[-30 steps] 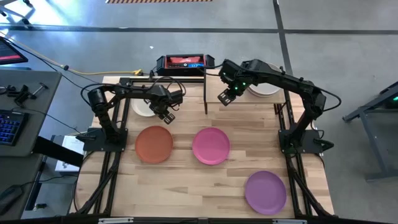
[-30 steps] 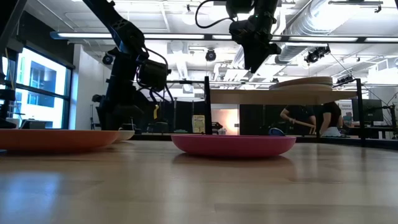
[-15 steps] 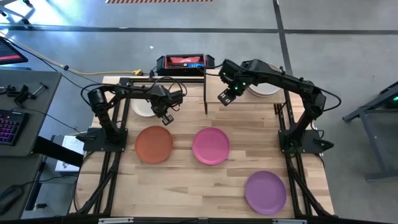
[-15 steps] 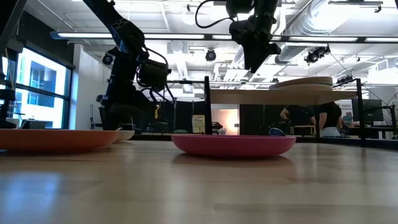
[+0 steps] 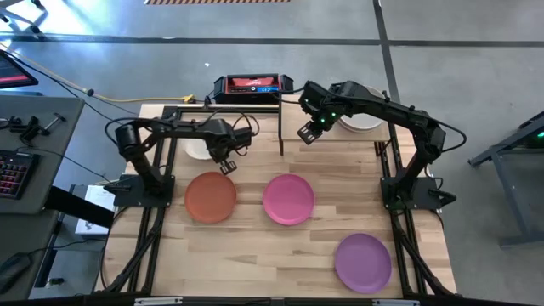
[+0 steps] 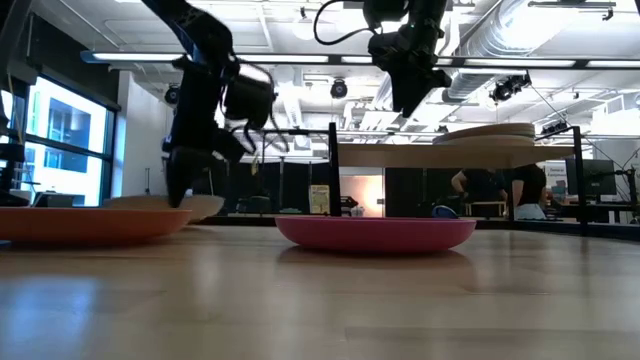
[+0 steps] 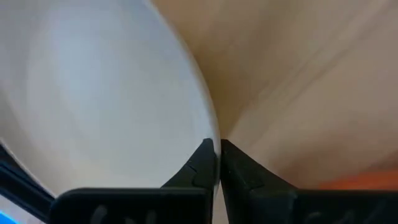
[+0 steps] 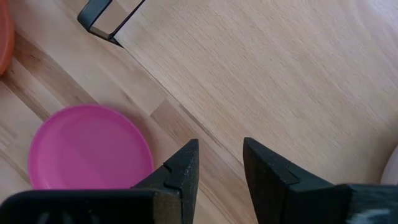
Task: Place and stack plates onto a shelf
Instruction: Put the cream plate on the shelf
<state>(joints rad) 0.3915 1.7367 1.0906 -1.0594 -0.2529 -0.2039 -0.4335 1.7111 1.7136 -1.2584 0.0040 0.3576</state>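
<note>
Since the left claw pinches only the thin rim of the off-white plate at the high view's upper left, the plate may slip free, while the right claw hangs spread and empty.

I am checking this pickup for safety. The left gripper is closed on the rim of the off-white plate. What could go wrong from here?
1. The left gripper pinches only the thin rim of the round off-white plate, which already looks tilted in the low view; it may slip out or swing.
2. The round orange-red plate lies close beside it; a dropped plate could land on it.
3. The right gripper hangs open above the small light-wood shelf, and could obstruct the placement.
</note>
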